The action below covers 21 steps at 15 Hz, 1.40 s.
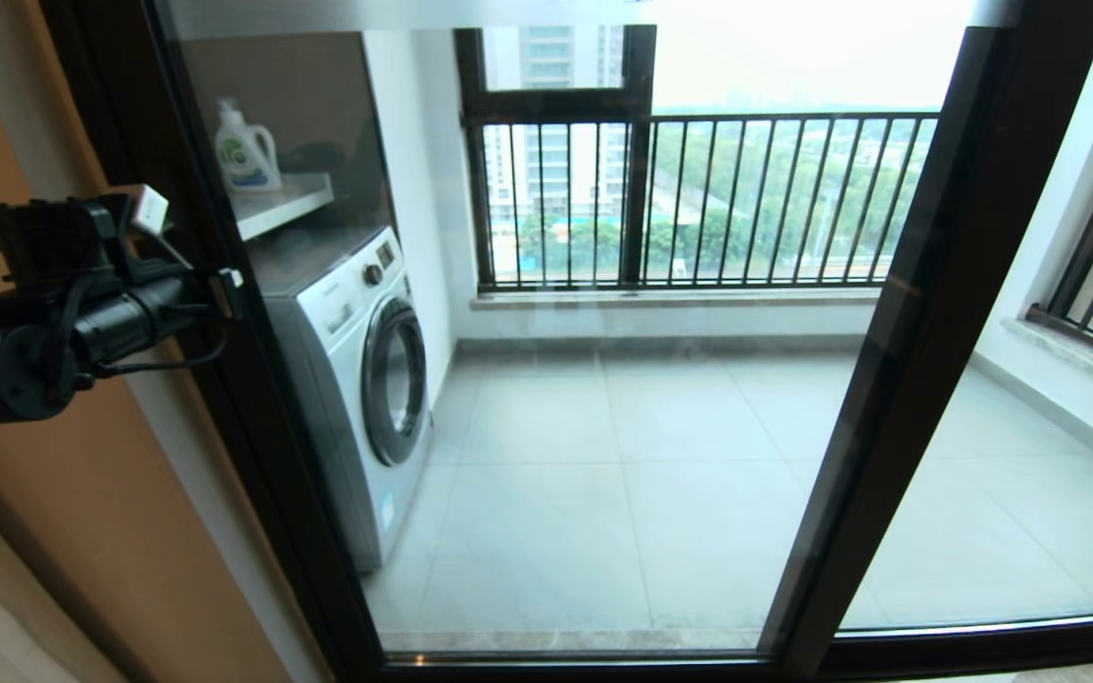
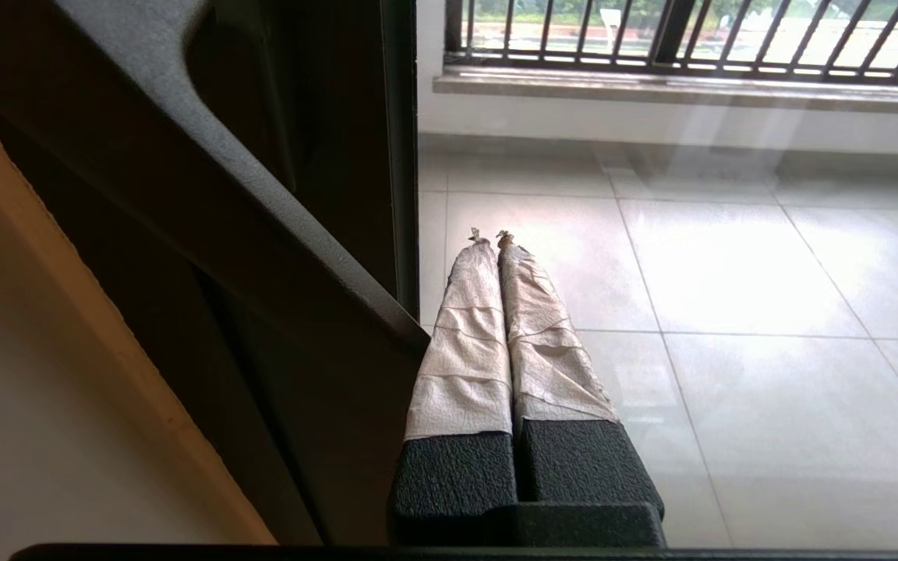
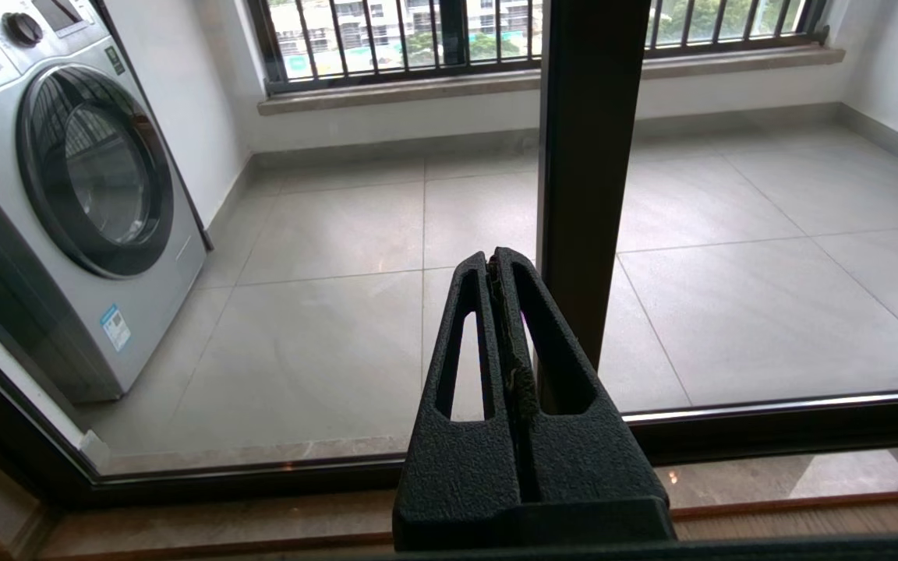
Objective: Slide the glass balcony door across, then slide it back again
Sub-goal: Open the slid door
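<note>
The glass balcony door (image 1: 603, 427) fills the middle of the head view, a clear pane between a dark left stile (image 1: 252, 446) and a dark slanted right stile (image 1: 917, 360). My left gripper (image 1: 224, 287) is raised at the left stile, about chest high. In the left wrist view that gripper (image 2: 492, 236) is shut, its pale-wrapped fingers (image 2: 464, 343) pressed together on nothing, right beside the stile's dark moulded edge (image 2: 262, 210) and close to the glass. Low before the door, my right gripper (image 3: 496, 261) is shut on nothing, just beside the right stile (image 3: 589, 156).
Behind the glass stand a washing machine (image 1: 366, 379), a shelf with a detergent bottle (image 1: 245, 152) and a black-barred railing window (image 1: 698, 199). A second glass panel (image 1: 1011, 474) lies right of the stile. An orange-brown wall (image 1: 82, 531) flanks the left arm. The floor track (image 3: 768, 421) runs below.
</note>
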Available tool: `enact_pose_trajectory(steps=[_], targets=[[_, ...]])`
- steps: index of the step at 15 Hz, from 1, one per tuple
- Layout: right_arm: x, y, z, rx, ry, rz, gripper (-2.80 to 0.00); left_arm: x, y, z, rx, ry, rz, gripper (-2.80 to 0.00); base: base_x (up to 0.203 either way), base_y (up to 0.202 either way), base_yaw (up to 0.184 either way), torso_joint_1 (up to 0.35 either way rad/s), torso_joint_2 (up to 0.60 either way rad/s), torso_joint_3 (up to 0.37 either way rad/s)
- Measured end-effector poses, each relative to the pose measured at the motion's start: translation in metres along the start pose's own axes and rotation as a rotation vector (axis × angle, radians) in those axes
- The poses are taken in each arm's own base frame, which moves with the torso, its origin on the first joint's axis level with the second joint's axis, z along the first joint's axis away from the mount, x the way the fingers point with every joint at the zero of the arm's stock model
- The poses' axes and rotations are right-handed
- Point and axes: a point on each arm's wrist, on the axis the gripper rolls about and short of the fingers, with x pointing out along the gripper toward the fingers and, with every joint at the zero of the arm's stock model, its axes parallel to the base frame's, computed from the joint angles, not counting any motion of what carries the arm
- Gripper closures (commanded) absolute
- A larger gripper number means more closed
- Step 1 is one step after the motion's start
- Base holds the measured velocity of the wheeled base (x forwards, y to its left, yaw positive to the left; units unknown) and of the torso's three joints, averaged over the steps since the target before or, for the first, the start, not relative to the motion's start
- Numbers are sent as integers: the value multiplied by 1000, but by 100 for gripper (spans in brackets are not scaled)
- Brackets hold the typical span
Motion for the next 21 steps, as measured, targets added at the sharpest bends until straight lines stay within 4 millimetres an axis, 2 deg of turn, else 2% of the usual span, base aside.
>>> enact_pose_trajectory(steps=[6,13,21], targets=[[0,0,0,-1,0,0,0,1,27,-17,5,-72,70,0,0,0,0,0,0,0],[0,0,0,0,0,0,0,-2,29,-21,2,-57,73,0,0,0,0,0,0,0],[0,0,0,0,0,0,0,-51,6,0,12,-101,34,0,0,0,0,0,0,0]])
